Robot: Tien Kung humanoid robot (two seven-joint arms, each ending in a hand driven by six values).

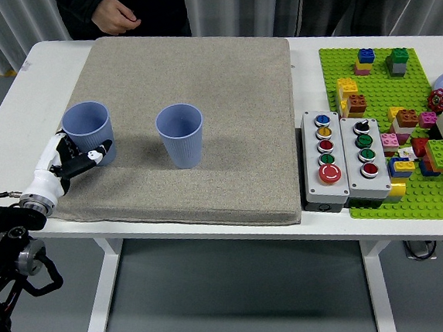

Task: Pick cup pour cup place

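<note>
Two blue cups stand upright on the beige mat (223, 96). The left cup (87, 125) is near the mat's left edge and the second cup (180, 131) stands to its right, a cup's width away. My left hand (77, 157), white with black fingertips, reaches in from the lower left. Its fingers curl round the lower part of the left cup, thumb in front and the others behind. What is inside the cups cannot be made out. My right hand is out of view.
Two grey button boxes (343, 158) sit right of the mat. A green baseplate (404, 119) with several toy bricks fills the right side. A person stands at the far edge with a hand (115, 18) held near the mat's top left.
</note>
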